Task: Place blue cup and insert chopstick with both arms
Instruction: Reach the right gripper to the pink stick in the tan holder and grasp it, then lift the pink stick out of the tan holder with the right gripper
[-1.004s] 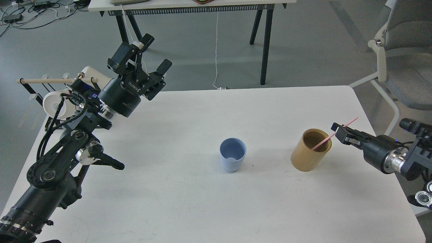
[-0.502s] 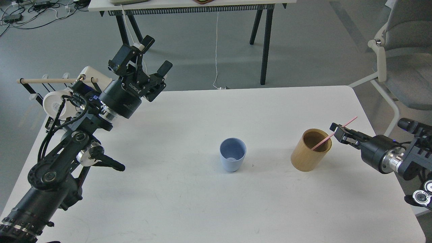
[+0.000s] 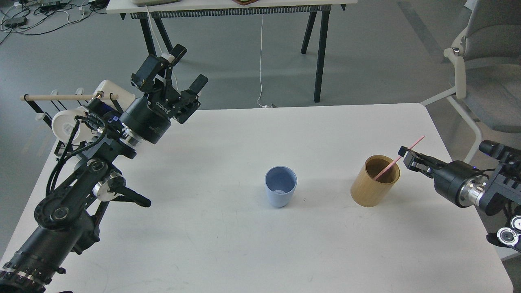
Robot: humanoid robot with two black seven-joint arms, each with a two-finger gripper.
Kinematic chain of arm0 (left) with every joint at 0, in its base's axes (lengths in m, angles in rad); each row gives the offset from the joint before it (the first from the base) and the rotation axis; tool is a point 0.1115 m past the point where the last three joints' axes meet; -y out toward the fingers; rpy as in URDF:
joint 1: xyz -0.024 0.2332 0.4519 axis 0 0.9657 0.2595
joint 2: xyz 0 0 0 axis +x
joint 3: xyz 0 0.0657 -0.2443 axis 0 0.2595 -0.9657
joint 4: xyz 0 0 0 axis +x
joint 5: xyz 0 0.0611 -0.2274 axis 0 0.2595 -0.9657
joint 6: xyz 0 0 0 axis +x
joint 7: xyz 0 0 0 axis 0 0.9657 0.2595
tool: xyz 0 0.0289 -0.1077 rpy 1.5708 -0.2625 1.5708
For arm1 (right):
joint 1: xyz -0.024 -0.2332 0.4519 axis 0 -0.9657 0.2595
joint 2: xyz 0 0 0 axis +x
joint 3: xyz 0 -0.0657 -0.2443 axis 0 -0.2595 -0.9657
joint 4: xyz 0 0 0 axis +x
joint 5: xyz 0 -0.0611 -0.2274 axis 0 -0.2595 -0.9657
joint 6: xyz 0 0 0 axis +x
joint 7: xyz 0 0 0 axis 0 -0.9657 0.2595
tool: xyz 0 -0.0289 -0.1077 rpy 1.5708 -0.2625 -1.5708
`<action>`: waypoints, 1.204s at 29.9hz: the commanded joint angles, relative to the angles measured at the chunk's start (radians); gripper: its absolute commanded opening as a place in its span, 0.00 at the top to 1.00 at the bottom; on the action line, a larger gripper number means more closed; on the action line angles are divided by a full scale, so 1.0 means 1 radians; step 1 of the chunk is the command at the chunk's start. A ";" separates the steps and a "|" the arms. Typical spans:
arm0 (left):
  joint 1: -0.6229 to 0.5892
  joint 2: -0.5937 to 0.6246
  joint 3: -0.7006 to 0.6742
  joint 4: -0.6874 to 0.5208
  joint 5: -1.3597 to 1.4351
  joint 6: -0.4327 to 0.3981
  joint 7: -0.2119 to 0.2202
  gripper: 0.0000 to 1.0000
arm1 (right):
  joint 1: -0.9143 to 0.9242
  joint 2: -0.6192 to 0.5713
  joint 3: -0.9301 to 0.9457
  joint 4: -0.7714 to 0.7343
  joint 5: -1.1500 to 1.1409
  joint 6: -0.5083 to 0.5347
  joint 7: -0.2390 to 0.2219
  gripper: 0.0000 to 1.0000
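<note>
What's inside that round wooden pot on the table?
The lower end of a thin pink stick leans inside the wooden pot, its top sticking out by the right gripper. Nothing else shows inside, though the near wall hides part of the bottom.

The right gripper [image 3: 406,156] has moved a little to the left, toward the tan holder [image 3: 374,186], and the pink stick [image 3: 398,158] it holds now stands steeper, its top end nearer the holder. The left arm [image 3: 122,134] has crept slightly downward
</note>
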 commanded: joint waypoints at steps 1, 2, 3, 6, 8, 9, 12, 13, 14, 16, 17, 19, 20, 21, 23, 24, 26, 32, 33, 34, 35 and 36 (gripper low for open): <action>0.000 -0.001 0.000 0.000 0.000 0.000 0.000 0.01 | 0.000 -0.001 0.000 0.003 0.000 0.000 0.000 0.92; 0.000 -0.001 0.000 0.000 0.000 0.000 0.000 0.01 | 0.000 -0.001 0.000 0.003 0.000 0.000 0.000 0.92; 0.000 -0.001 0.000 0.000 0.000 0.000 0.000 0.01 | 0.000 -0.001 0.000 0.003 0.000 0.000 0.000 0.93; 0.000 -0.001 -0.001 -0.001 0.000 0.000 0.000 0.01 | 0.000 -0.003 0.000 0.004 0.000 0.000 0.000 0.94; 0.002 -0.001 -0.001 0.000 0.000 0.000 0.000 0.01 | 0.003 -0.004 0.000 0.006 0.001 0.000 0.000 0.95; 0.003 -0.001 -0.001 0.000 0.000 0.000 0.000 0.01 | 0.005 -0.006 0.000 0.006 0.000 0.000 0.000 0.95; 0.006 -0.001 -0.001 0.000 -0.001 0.000 0.000 0.01 | 0.014 -0.015 0.001 0.013 0.001 0.000 0.000 0.95; 0.006 -0.001 -0.001 0.000 -0.001 0.000 0.000 0.01 | 0.021 -0.026 0.001 0.024 0.001 0.001 0.000 0.95; 0.006 -0.001 -0.001 0.000 -0.001 0.000 0.000 0.01 | 0.026 -0.038 0.001 0.036 0.001 0.001 0.000 0.95; 0.006 -0.001 -0.001 -0.001 -0.001 0.000 0.000 0.01 | 0.034 -0.066 0.001 0.069 0.005 0.001 0.000 0.95; 0.006 -0.001 -0.001 0.000 -0.001 0.000 0.000 0.01 | 0.040 -0.078 0.001 0.091 0.012 0.001 0.000 0.95; 0.006 -0.003 -0.001 0.000 -0.001 0.000 0.000 0.01 | 0.048 -0.109 0.003 0.125 0.029 0.001 0.000 0.95; 0.006 -0.003 -0.001 0.000 -0.001 0.000 0.000 0.01 | 0.054 -0.129 0.003 0.142 0.034 0.001 0.000 0.95; 0.006 -0.004 -0.001 0.000 -0.001 0.000 0.000 0.01 | 0.061 -0.150 0.005 0.161 0.035 0.001 0.000 0.95; 0.006 -0.012 -0.001 0.000 0.000 0.000 0.000 0.01 | 0.074 -0.188 0.008 0.190 0.037 0.001 0.001 0.95; 0.006 -0.013 -0.001 0.000 -0.001 0.000 0.000 0.01 | 0.077 -0.207 0.009 0.191 0.037 0.001 0.001 0.95; 0.006 -0.015 -0.001 0.000 0.000 0.000 0.000 0.01 | 0.097 -0.236 0.011 0.190 0.037 0.003 0.001 0.95; 0.012 -0.016 -0.001 0.000 0.000 0.000 0.000 0.01 | 0.173 -0.268 0.011 0.190 0.037 0.023 0.024 0.95; 0.013 -0.016 -0.001 -0.001 -0.001 0.000 0.000 0.01 | 0.186 -0.268 0.011 0.190 0.038 0.033 0.026 0.95; 0.014 -0.016 -0.001 -0.001 -0.001 0.000 0.000 0.01 | 0.196 -0.268 0.011 0.190 0.038 0.040 0.026 0.95; 0.014 -0.016 -0.001 0.000 -0.001 0.000 0.000 0.01 | 0.206 -0.267 0.012 0.190 0.040 0.043 0.028 0.95; 0.014 -0.016 -0.001 0.000 -0.001 0.000 0.000 0.01 | 0.218 -0.267 0.011 0.190 0.046 0.044 0.031 0.95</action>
